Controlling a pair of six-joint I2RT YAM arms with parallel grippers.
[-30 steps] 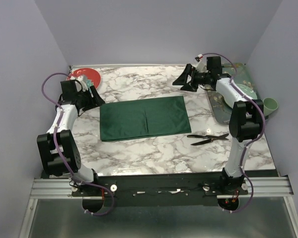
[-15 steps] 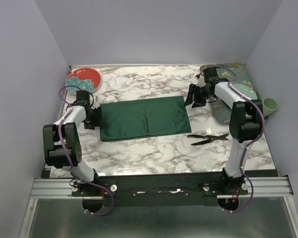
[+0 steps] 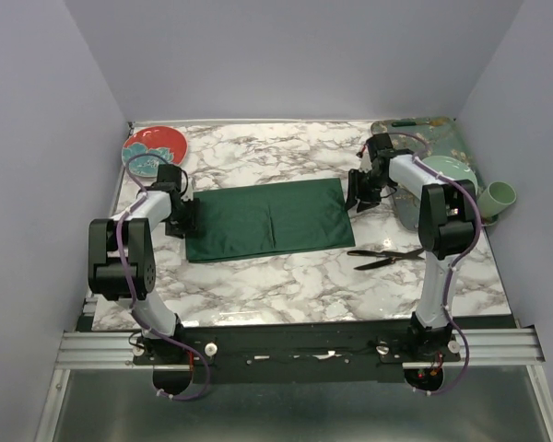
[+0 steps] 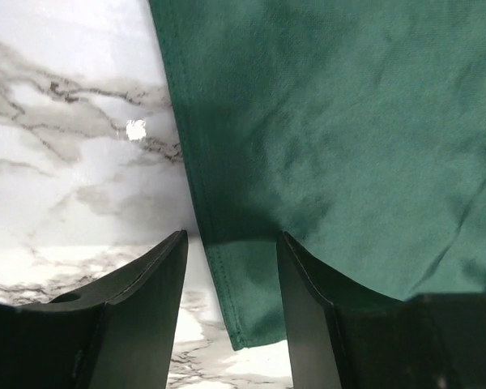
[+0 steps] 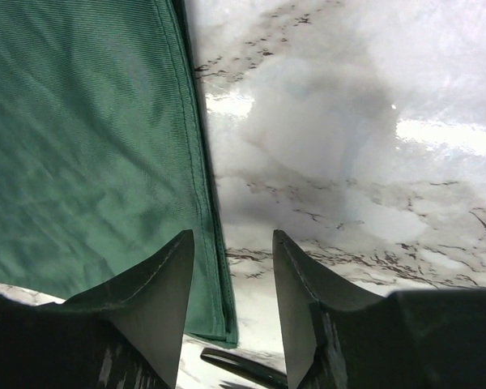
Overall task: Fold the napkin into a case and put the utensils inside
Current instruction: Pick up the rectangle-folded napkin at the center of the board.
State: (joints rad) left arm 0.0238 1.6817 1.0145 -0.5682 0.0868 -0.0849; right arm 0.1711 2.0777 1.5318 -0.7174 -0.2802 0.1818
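Top external view: a dark green, plain cloth napkin (image 3: 267, 219) lies flat as a wide rectangle in the middle of the white marble-patterned counter (image 3: 286, 290), with a faint crease down its centre. My left tool (image 3: 178, 217) is down at the napkin's left short edge, and my right tool (image 3: 357, 195) is down at its right short edge, towards the far corner. In the left wrist view, the two black fingers (image 4: 146, 275) stand partly apart, neither wide nor closed. They straddle the stitched hem, one over bare counter and the other over cloth. The right wrist view shows a matching picture: a moderate gap, one finger above the green cloth, one above marble, with the hem running between them. At both ends the cloth lies flat, and I cannot tell whether the fingertips touch it. Two slim black utensils (image 3: 387, 258) lie together on the counter just off the napkin's near right corner, clear of the cloth. A round red plate (image 3: 154, 145) sits at the far left corner. A teal floral tray (image 3: 440, 138) lies along the right side, with a pale green cup (image 3: 502, 195) beside it.
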